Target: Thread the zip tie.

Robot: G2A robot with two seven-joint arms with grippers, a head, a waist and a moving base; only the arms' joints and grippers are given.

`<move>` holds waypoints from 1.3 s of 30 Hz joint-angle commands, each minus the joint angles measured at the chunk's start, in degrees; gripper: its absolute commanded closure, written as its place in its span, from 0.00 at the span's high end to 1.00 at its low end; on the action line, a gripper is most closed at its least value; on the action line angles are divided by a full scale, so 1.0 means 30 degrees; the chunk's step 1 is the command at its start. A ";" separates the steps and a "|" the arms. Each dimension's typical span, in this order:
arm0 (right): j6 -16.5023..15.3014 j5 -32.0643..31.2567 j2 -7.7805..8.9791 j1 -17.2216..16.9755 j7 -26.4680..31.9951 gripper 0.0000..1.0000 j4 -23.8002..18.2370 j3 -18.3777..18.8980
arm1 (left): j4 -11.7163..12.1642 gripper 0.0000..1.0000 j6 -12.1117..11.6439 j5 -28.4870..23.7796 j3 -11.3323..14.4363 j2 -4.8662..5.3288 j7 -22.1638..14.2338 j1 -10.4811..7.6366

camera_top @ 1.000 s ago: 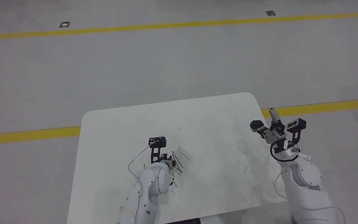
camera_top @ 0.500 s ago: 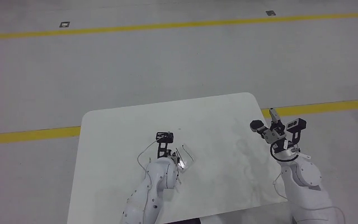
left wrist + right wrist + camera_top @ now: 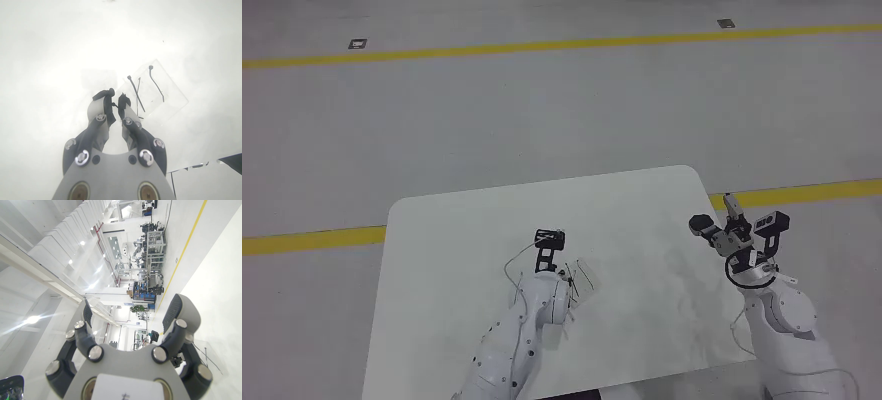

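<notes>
Left gripper [image 3: 116, 95] is being held low over the tabletop [image 3: 442, 260], fingers being clenched on a short black piece that reads as a zip tie [image 3: 114, 104]. Three spare ties [image 3: 135, 91] are being carried on a clear sheet [image 3: 170, 98] just beside it. Right gripper [image 3: 132, 311] is being held raised at the tabletop's right edge, fingers spread wide, nothing being gripped.

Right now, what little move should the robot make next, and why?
Probably slide the left claw sideways over the nearest thin black plastic zip tie and lower. The ties lie loose on the clear plastic sheet beside that claw, while the open right claw hangs at the white table's edge.
</notes>
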 commanded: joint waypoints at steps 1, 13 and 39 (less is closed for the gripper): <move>0.0000 0.0000 0.0000 0.0000 0.0000 1.00 0.0000 0.0000 | 0.0009 0.00 0.0000 0.0000 0.0028 0.0006 -0.0007 0.0000; 0.0000 0.0000 0.0000 0.0000 0.0000 1.00 0.0000 0.0000 | 0.0208 0.00 -0.0655 0.0000 0.0036 0.0140 0.0040 -0.0357; 0.0000 0.0000 0.0000 0.0000 0.0000 1.00 0.0000 0.0000 | 0.2140 0.81 -0.1835 -0.0613 0.0674 0.0858 -0.2343 -0.3011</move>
